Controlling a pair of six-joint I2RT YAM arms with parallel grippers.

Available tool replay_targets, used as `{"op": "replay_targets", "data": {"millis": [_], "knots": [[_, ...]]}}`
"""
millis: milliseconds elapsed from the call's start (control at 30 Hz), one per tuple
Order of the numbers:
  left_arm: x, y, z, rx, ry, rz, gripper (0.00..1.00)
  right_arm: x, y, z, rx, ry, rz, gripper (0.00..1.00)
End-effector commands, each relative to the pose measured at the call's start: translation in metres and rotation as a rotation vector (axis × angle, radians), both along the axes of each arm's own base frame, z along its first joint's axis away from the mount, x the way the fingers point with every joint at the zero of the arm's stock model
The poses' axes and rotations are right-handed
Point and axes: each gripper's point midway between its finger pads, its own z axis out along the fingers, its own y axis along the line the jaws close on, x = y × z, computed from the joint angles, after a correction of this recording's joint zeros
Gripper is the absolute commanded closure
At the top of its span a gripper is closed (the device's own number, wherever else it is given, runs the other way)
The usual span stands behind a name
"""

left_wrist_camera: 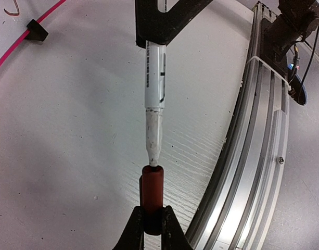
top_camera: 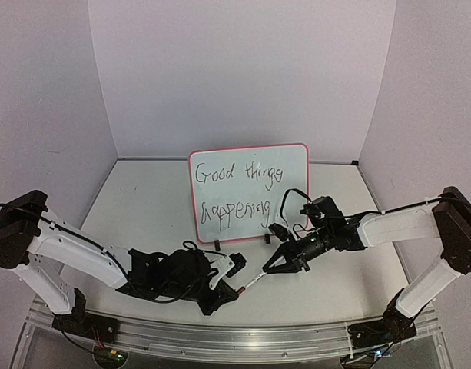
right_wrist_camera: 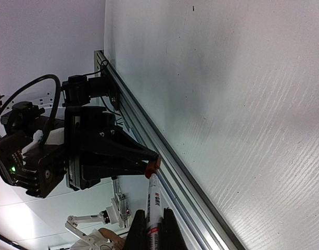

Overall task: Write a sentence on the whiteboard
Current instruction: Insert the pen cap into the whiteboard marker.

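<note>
Since the sentence point(top_camera: 235, 207) read in two full lines on the whiteboard point(top_camera: 295, 201), which stood upright on its clip feet at the back middle of the surface point(top_camera: 143, 207), I judged the writing done and the step in hand to be capping the marker point(left_wrist_camera: 155, 88). The right jaws were clenched around the marker's white barrel, holding it low above the surface with its tip pointed toward the left arm. The left jaws were clenched on the red cap point(left_wrist_camera: 152, 187), gripping its closed end so that its mouth faced the tip. In the left wrist view, tip and mouth lay on one line and met, the tip at or barely inside the opening; I could not tell how deep. Both were held near the front rail point(left_wrist_camera: 263, 156), well apart from the whiteboard, which I took as keeping the lettering safe from a smear.
</note>
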Motion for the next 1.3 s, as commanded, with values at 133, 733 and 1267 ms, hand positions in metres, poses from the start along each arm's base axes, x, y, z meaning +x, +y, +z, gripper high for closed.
{"op": "replay_targets", "data": {"millis": [133,733,1267], "knots": [[0.003,-0.014,0.028,-0.082,-0.050,-0.005,1.00,-0.005,0.012,0.004,0.029,-0.018,0.040,1.00],[0.006,-0.016,0.031,-0.096,-0.068,0.003,1.00,-0.006,0.023,0.009,0.062,-0.013,0.046,1.00],[0.018,-0.029,0.052,-0.149,-0.134,0.033,1.00,-0.015,0.036,0.009,0.061,-0.024,0.082,1.00]]}}
